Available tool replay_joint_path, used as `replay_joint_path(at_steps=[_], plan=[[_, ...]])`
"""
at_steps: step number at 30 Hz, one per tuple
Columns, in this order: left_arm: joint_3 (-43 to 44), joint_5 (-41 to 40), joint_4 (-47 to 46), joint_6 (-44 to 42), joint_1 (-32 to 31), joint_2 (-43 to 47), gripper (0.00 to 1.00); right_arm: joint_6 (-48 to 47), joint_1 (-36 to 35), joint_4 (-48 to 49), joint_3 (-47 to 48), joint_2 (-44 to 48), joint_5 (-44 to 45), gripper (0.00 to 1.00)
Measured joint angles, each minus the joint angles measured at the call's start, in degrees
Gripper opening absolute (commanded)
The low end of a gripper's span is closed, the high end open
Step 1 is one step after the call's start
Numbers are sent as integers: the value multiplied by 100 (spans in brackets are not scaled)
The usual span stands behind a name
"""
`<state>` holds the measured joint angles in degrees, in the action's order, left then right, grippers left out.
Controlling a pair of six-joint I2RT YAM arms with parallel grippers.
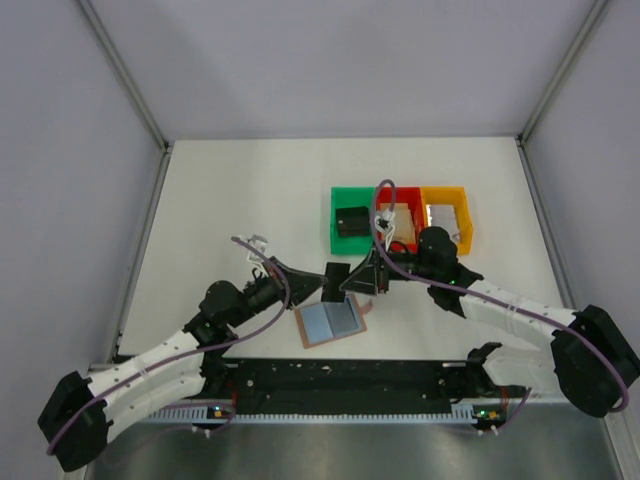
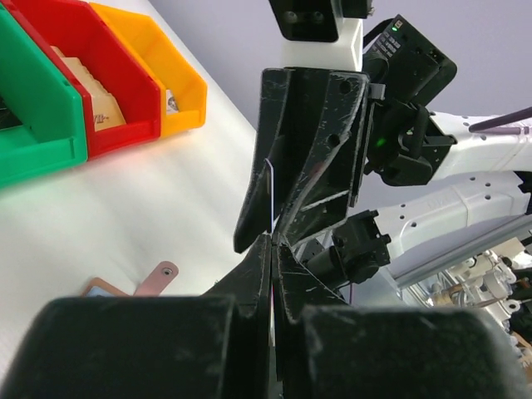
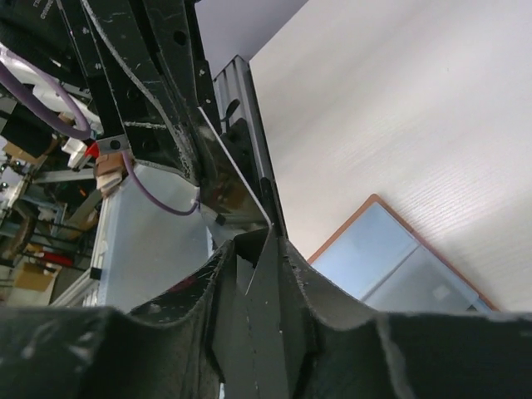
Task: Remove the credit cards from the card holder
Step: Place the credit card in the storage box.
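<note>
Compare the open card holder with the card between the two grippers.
The card holder lies open and flat on the table, blue-grey inside facing up; the credit card is off the table, pinched by the left gripper, with the right gripper at it too, its grip unclear. The card holder has a reddish-brown rim; the credit card looks dark all over. The credit card is smaller than the open card holder. Both are thin, flat rectangles.

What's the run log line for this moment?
left gripper: shut on card, midair | right gripper: at same card, grip unclear | wallet: open on table, inner face up
</note>
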<state>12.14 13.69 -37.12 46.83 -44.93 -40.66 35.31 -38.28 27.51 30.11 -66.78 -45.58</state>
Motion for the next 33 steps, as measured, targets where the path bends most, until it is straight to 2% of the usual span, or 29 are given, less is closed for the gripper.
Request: replay_joint_path(at_steps=[2,3,10,15,19,27,33], plan=[[22,39,-7,-28,0,4,0,-31,-13,46,2,-2,-48,0],[24,39,2,-39,0,4,0,-68,-20,52,9,-2,-81,0],[142,-50,538,-105,52,57,46,-876,-24,-472,170,122,-170,0],[210,-72,1016,146,142,295,70,-2350,-39,-1576,431,472,251,0],[249,-138,1478,595,350,496,82,-3543,-229,-2258,557,643,1010,0],[874,-146,2844,1899,1023,354,85,-5543,-1102,-2699,553,684,2387,0],[1156,219,3145,2544,1110,-352,83,-6391,-1425,-2675,505,695,2964,0]])
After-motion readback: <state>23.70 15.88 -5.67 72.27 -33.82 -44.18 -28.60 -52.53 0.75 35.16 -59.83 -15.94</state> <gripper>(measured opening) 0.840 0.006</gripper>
